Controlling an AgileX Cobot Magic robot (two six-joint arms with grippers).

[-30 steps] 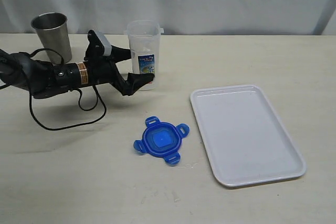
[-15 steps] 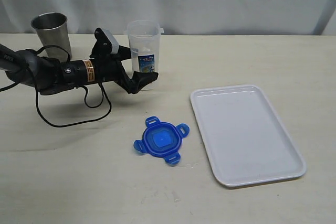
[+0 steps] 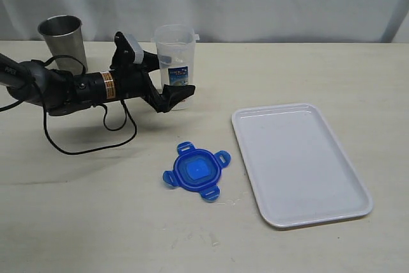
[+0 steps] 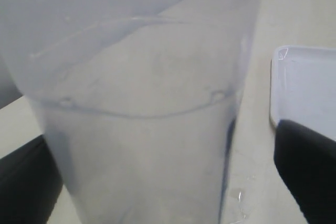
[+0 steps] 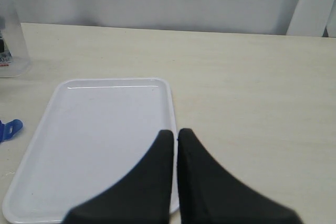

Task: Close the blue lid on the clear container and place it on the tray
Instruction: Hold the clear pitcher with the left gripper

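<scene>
On the beige table (image 3: 96, 222), the wide-open left claw (image 3: 171, 80) flanks the tall clear container (image 3: 174, 39).

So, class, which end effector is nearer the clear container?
Left. The open left end effector straddles the clear container, one finger on each side. The shut right end effector is over by the tray, well away from the container.

Clear container (image 3: 171, 44) label (image 3: 179, 77): print too small, illegible.
</scene>
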